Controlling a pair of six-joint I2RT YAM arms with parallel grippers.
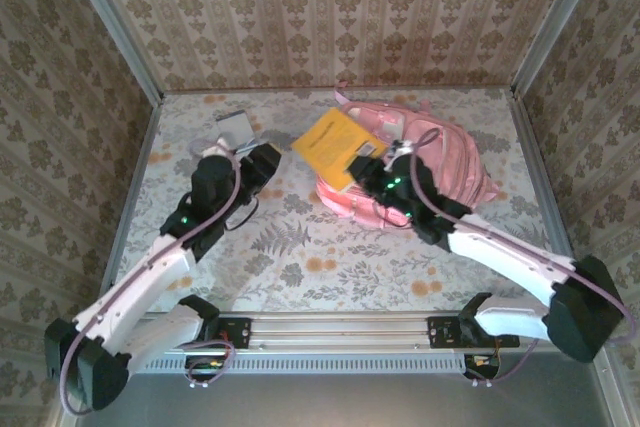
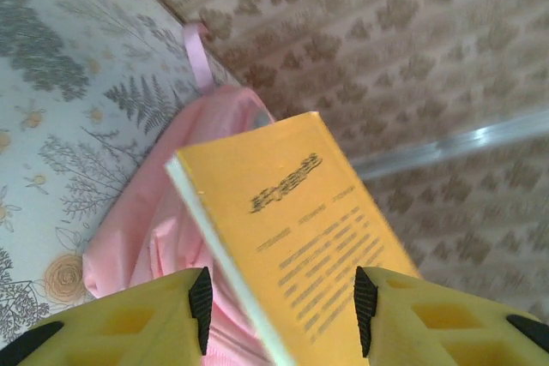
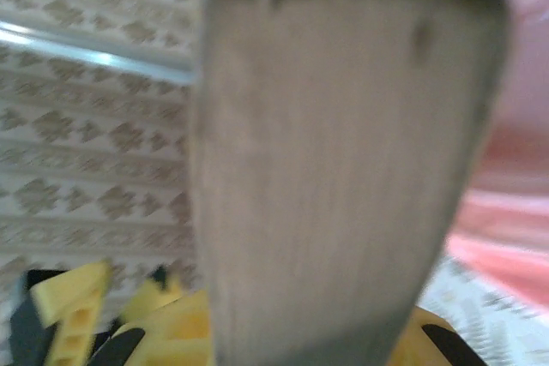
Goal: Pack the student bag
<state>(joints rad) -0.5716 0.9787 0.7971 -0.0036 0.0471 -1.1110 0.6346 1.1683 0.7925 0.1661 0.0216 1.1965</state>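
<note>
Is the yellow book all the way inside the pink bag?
No, the yellow book sticks out over the pink bag with its whole cover showing.

Left fingers apart, right fingers clamped

Book partly over student bag

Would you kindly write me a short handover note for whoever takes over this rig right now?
Left gripper: open, jaws apart, holding nothing, facing the yellow book.
Right gripper: shut on the book's near corner, holding it tilted over the student bag.
Bag: lying on the table, a little right of centre.
Done: book is at the bag, not yet inside.
Left: get the book in; the grey item by the left arm probably follows.
</note>
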